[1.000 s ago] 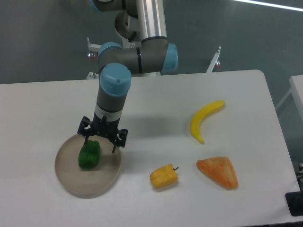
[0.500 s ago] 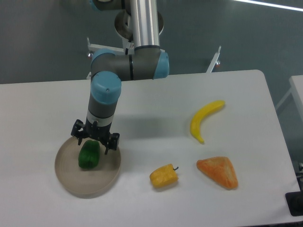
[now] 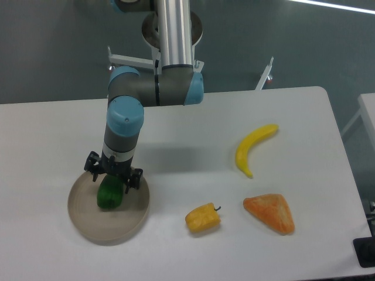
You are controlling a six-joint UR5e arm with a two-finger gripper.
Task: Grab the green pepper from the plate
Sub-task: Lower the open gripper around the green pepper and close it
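Bright, even light; soft shadows

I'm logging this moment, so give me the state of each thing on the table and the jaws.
Glossy dark-green bell pepper: on the plate, not lifted.
Round beige plate: flat on the table.
Gripper: jaws open, straddling the pepper's top.
Yellow pepper, yellow banana, orange wedge: lying on the table.
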